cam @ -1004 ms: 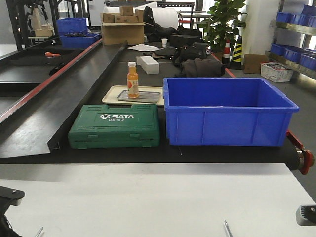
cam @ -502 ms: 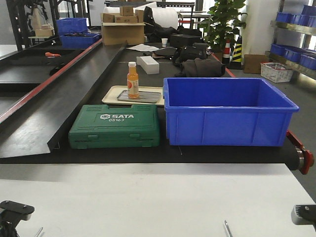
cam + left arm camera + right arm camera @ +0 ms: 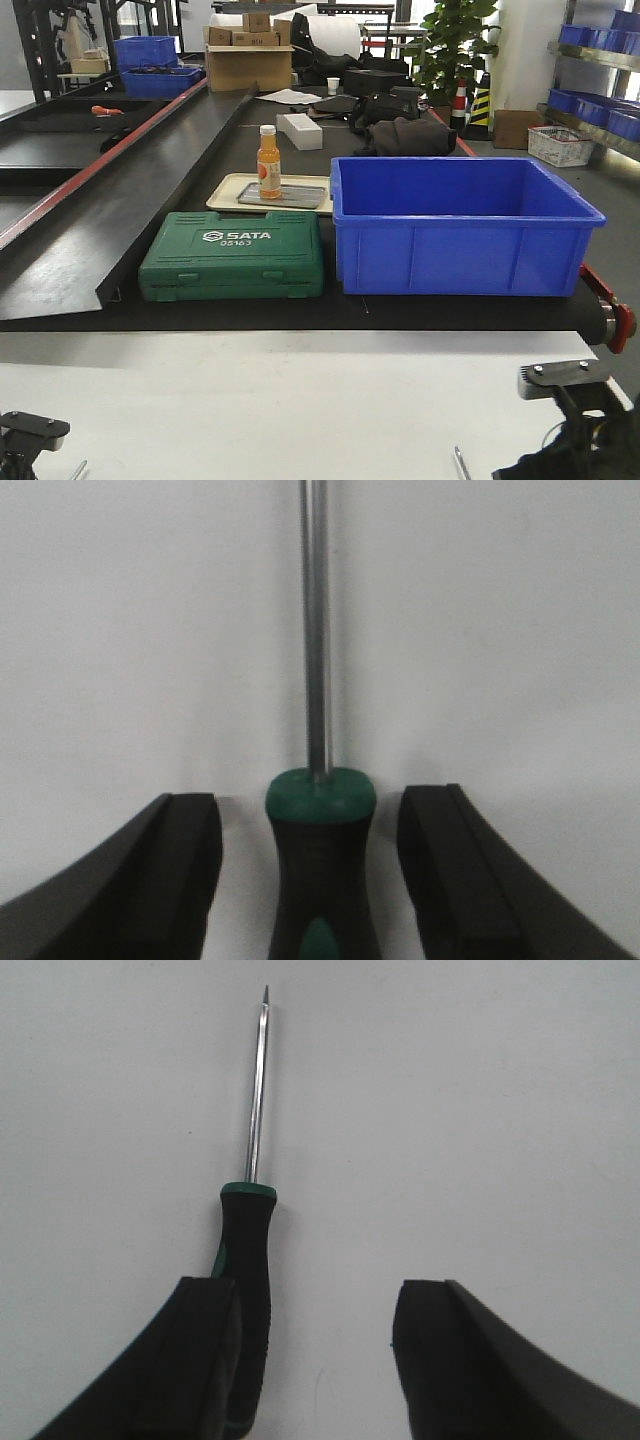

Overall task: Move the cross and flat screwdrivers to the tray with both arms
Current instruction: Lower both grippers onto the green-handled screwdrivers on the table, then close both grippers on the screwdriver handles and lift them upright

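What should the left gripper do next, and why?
Probably close on the handle. The left gripper is open, and the screwdriver handle lies centred between its fingers, with a gap on each side and the shaft pointing straight ahead on the white table. How low the gripper sits can't be judged here, so close slowly.

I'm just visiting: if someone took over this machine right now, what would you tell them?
Left tool: open, astride the handle of the first screwdriver, centred, not gripping.
Right tool: open, the second screwdriver close by one finger, off-centre.
Both screwdrivers lie on the white table.
Done: neither gripped.
Left: grip, lift, carry both to the tray, not seen in the wrist views.
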